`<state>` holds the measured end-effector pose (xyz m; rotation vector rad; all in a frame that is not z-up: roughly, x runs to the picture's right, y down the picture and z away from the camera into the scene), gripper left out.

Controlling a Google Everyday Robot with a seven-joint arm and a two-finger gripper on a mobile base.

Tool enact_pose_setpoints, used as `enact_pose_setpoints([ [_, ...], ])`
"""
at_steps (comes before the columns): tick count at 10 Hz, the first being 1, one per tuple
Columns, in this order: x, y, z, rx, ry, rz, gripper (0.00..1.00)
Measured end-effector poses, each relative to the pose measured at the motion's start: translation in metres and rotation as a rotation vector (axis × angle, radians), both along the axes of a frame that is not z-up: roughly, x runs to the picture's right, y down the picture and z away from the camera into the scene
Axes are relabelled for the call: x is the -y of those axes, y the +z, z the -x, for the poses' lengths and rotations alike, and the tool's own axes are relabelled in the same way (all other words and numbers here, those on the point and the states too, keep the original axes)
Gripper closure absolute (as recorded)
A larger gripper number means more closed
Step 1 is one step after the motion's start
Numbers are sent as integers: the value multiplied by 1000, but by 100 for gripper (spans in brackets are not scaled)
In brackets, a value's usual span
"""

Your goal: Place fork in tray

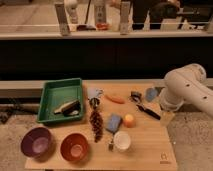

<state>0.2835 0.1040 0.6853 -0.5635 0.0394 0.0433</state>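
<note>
Green tray [55, 97] sits at left rear of the worktop [145, 147], holding a dark, pale-handled tool [67, 107]. Fork cannot be told apart among the small items. Purple bowl [36, 141] and orange bowl [75, 146] stand in front of tray. Gripper [165, 111] at right edge under white arm [187, 90], beside a black utensil [148, 111], spread open, nothing held.

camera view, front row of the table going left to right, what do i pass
purple bowl → orange bowl → white cup → then, farther back at the right edge of the table, the end effector
</note>
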Motion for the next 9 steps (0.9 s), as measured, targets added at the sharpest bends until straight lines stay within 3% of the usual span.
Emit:
enact_pose_setpoints([
  [5, -1, 0, 2, 2, -3, 0, 20],
  [9, -14, 5, 57, 73, -85, -11, 20],
])
